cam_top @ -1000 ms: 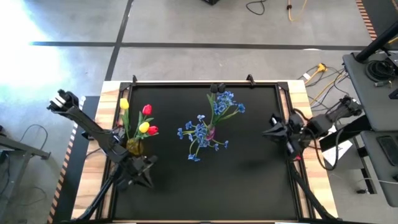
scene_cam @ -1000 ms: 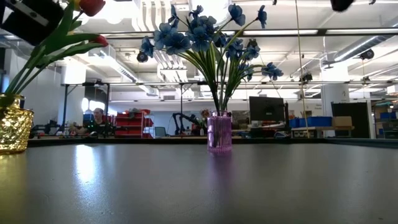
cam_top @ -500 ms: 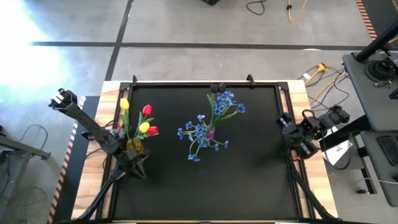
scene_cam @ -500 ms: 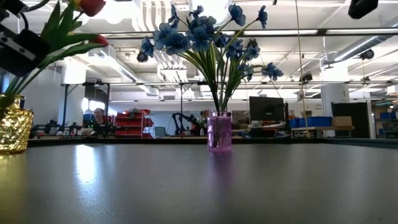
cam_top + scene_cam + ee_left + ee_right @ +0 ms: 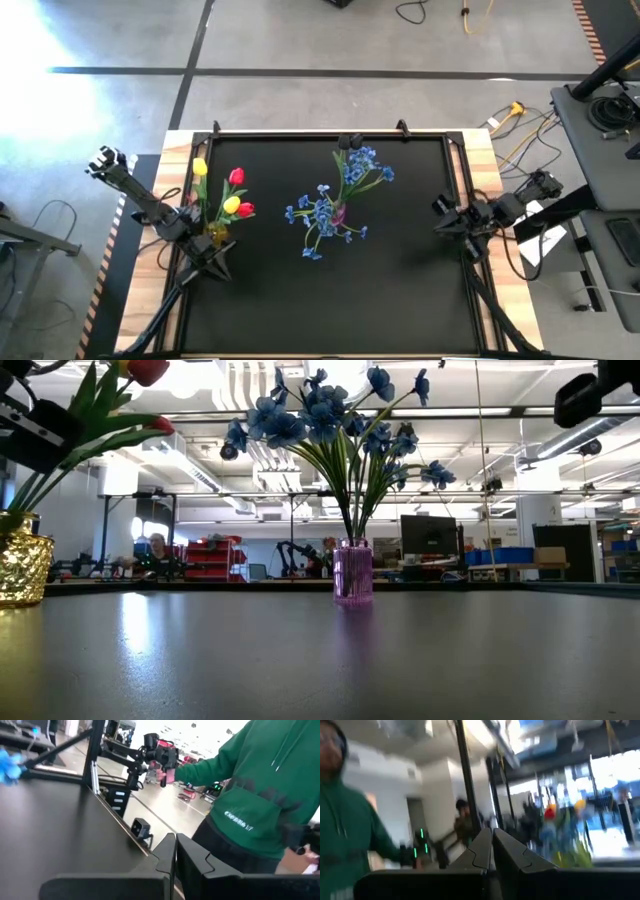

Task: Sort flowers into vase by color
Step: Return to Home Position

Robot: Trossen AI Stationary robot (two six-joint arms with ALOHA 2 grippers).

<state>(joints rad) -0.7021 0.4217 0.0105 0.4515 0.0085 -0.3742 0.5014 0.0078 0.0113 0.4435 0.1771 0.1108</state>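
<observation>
The red and yellow tulips [image 5: 232, 204] stand in the gold-yellow vase [image 5: 20, 568] near the left edge of the black table [image 5: 400, 290], and the blue blossoms [image 5: 320, 410] fill the pink vase [image 5: 352, 572] about the middle of the surface. The left gripper [image 5: 175, 836] hangs just beside the gold-yellow vase, toward the near-left corner, its fingers pressed together on nothing; the right gripper [image 5: 491, 831] sits at the right edge, its fingers likewise closed and empty. Beyond the table a person in a green hoodie [image 5: 260, 775] wears white chest lettering [image 5: 239, 820] that is too blurred to read.
</observation>
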